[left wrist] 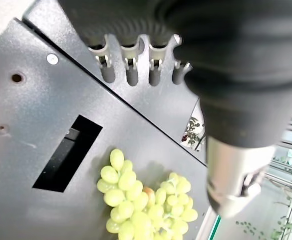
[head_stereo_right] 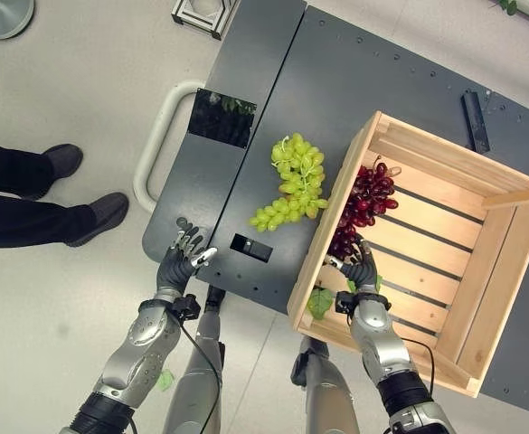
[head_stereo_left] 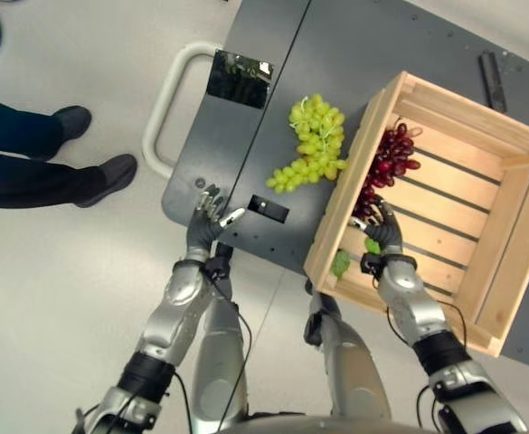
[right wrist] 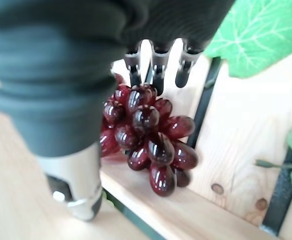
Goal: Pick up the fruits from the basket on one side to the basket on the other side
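Dark grey cart top (head_stereo_left: 246, 172) carries wooden crate (head_stereo_left: 517, 262). Red grapes (head_stereo_left: 386, 167) lie inside crate against near-left wall; green grapes (head_stereo_left: 311, 145) rest on cart just beside crate. Right hand (head_stereo_left: 383, 231) hovers over red bunch, fingers loose, holding nothing. Left hand (head_stereo_left: 208, 217) open near cart edge. Bunch likely light, floppy, berries slick; best cupped whole or pinched near stem.

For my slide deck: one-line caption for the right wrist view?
Right hand reaching over red grapes lying inside the wooden crate.
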`<state>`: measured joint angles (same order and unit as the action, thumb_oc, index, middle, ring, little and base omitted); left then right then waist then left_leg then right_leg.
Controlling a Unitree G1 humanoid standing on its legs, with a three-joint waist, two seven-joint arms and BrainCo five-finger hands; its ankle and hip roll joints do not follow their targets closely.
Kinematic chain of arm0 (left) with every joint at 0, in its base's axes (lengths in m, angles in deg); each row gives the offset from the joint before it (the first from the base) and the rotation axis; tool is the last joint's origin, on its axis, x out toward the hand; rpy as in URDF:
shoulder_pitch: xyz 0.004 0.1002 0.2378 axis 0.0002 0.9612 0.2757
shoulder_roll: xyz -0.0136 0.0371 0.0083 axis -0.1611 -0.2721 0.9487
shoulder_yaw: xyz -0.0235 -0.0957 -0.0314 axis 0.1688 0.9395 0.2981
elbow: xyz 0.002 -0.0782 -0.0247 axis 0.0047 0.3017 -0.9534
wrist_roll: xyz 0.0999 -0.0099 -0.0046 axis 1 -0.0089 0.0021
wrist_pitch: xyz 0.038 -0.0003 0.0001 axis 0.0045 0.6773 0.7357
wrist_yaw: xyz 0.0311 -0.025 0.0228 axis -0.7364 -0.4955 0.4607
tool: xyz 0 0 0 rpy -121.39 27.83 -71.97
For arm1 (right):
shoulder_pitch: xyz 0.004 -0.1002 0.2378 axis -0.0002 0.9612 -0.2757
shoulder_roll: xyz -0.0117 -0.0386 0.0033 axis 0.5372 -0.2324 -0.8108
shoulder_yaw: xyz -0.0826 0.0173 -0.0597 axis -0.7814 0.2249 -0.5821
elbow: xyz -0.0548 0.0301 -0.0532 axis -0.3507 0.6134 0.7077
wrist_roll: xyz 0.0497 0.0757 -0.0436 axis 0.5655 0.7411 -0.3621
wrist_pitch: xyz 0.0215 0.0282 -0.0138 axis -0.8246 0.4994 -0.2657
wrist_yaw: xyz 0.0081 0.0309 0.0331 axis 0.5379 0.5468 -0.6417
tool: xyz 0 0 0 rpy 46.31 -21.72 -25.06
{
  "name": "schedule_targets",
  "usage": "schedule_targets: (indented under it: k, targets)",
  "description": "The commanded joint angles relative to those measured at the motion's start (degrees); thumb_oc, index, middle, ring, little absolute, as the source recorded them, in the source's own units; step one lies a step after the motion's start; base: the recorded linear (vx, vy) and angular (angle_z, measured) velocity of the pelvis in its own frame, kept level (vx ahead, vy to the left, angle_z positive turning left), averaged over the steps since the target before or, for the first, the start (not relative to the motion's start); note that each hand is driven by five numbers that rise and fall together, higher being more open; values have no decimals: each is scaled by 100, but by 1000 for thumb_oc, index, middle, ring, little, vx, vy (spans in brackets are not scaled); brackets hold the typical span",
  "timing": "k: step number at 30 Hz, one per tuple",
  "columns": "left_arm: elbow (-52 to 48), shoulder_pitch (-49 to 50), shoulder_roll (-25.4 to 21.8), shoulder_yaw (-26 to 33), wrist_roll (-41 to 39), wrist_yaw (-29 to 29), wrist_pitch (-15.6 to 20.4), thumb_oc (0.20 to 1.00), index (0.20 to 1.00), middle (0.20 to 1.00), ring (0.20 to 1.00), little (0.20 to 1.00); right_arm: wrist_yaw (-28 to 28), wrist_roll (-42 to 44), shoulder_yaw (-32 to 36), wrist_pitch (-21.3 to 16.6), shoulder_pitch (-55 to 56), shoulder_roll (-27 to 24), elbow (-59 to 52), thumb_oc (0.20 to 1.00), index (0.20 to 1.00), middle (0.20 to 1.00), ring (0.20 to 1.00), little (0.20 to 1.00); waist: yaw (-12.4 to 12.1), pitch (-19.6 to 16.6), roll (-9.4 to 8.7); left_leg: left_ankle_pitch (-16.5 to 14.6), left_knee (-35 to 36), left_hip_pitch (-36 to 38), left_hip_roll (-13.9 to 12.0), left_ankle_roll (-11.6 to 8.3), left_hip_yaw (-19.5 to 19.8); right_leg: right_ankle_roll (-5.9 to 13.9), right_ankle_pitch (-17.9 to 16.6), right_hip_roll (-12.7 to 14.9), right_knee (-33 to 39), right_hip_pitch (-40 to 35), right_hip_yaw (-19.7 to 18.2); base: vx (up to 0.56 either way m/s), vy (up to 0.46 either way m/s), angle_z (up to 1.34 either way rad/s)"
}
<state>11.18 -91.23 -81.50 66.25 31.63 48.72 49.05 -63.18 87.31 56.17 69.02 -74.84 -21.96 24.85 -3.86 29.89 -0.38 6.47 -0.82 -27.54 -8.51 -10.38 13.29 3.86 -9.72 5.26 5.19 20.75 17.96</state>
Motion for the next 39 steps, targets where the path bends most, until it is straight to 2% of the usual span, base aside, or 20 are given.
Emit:
schedule_targets:
  k: [1,4,11,25,33,39]
  targets:
    - [-315,-11,-213,50,199,-60,247,1000,1000,1000,1000,1000,94,-59,-163,-145,-288,271,111,1000,1000,1000,1000,1000,-74,-9,-228,136,333,-9,323,408,16,387,1015,405,-314,-276,-522,0,0,0]
    - [-356,18,-217,-50,97,-104,294,1000,1000,1000,1000,1000,418,142,-163,-177,-770,399,932,1000,1000,1000,1000,1000,-145,-9,-170,113,364,48,328,417,9,379,1024,389,-296,-319,-561,-10,8,0]
    - [-449,36,-273,-180,-9,-122,324,1000,1000,1000,1000,1000,635,334,-137,-151,-1529,282,1937,1000,1000,1000,1000,1000,-244,-9,-122,150,371,-2,371,435,46,380,987,388,-287,-274,-578,-4,3,2]
    - [-542,-188,-429,-512,-191,-32,395,1000,1000,1000,1000,1000,428,252,-568,223,-3238,-159,4162,1000,1000,1000,1000,1000,-473,-9,11,178,387,-12,479,473,132,403,947,414,-304,-278,-566,0,5,2]
    - [-459,-360,-406,-686,-242,-20,394,1000,1000,1000,1000,1000,363,284,-658,312,-3728,-119,4778,1000,1000,1000,1000,1000,-566,-9,70,195,405,-12,510,493,181,417,940,417,-284,-313,-523,7,-4,4]
    - [-408,-574,-377,-850,-256,48,434,1000,1000,1000,1000,1000,62,-127,-1021,581,-4156,-46,5220,1000,1000,1000,1000,1000,-684,-9,167,219,390,-90,566,508,239,423,928,423,-301,-258,-521,-9,10,4]
